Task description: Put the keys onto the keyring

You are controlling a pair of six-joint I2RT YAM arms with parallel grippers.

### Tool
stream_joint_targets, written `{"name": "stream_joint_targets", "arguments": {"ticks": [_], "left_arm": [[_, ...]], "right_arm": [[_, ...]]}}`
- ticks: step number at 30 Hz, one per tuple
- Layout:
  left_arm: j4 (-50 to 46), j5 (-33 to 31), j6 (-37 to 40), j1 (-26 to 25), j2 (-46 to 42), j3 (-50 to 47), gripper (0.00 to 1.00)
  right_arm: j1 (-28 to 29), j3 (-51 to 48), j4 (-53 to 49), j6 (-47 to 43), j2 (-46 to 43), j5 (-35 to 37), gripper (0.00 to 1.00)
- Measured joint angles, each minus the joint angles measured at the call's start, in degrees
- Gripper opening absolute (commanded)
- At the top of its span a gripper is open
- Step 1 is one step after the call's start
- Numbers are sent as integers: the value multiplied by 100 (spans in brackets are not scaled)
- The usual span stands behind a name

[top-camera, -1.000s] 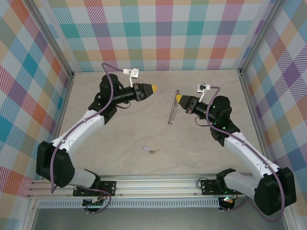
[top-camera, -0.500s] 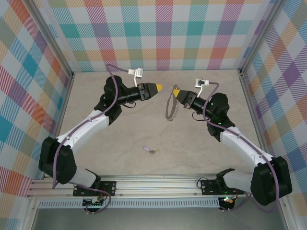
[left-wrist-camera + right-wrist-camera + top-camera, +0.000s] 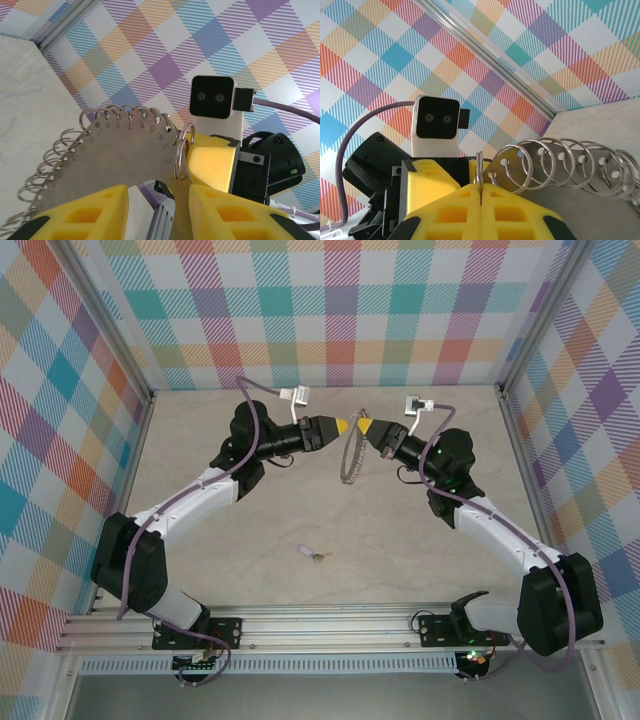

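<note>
The keyring is a curved grey metal plate with several split rings along its edge, and it hangs above the table at the back centre. My right gripper is shut on one split ring at the plate's top end; its yellow fingers are pressed together on that ring. My left gripper faces it tip to tip and is open. In the left wrist view the numbered plate reaches down between the left fingertips, which stand apart. The keys, a small lilac tab with a metal bit, lie on the table near the front.
Checked walls with metal corner posts enclose the pale tabletop on three sides. An aluminium rail runs along the near edge, by the arm bases.
Both grippers have moved toward each other, the right one also toward the back wall. The right one carried the keyring left; the left one swung right until its tip nearly meets it.
</note>
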Motion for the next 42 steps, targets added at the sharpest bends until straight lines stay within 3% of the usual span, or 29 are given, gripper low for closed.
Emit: {"name": "stream_joint_targets", "arguments": {"ticks": [20, 42], "left_arm": [[205, -44, -7, -79, 50, 70, 30], [212, -105, -22, -136, 225, 216, 13]], "right_arm": [[0, 28, 57, 96, 120, -85, 0], [0, 28, 190, 155, 179, -103, 0]]}}
